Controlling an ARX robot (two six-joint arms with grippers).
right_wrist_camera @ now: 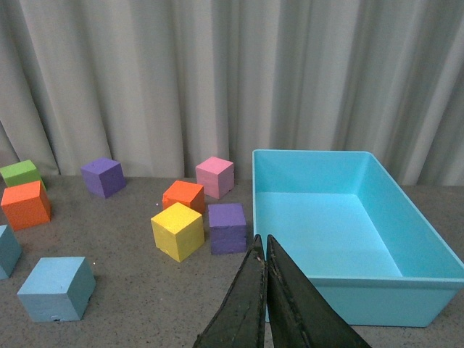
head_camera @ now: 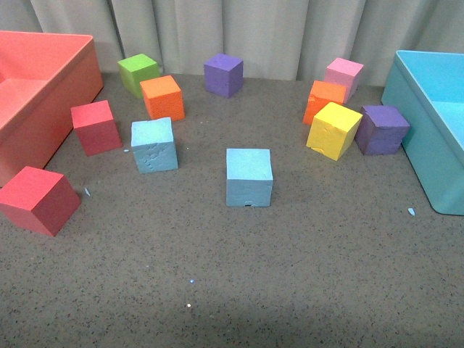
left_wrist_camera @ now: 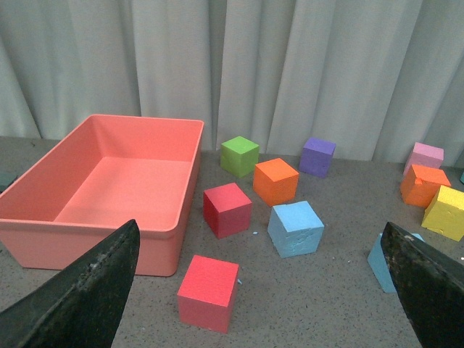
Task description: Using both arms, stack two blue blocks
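Note:
Two sky-blue blocks sit apart on the grey table. The cracked, pitted one (head_camera: 154,145) is left of centre; the smoother one with a small dark notch (head_camera: 249,177) is at the centre. Neither arm shows in the front view. In the left wrist view my left gripper (left_wrist_camera: 259,226) is open and empty, above the table. The cracked block (left_wrist_camera: 295,228) lies ahead of it, and the smoother block (left_wrist_camera: 380,261) is partly hidden by one finger. My right gripper (right_wrist_camera: 261,239) is shut on nothing, beside the turquoise bin. Its view shows the smoother block (right_wrist_camera: 56,288) and an edge of the cracked one (right_wrist_camera: 6,250).
A coral bin (head_camera: 43,80) stands at the left and a turquoise bin (head_camera: 417,130) at the right. Two red cubes (head_camera: 96,127) (head_camera: 40,199) lie near the coral bin. Green (head_camera: 138,72), orange (head_camera: 162,97), purple (head_camera: 222,75), pink (head_camera: 344,74), yellow (head_camera: 333,130) and other cubes line the back.

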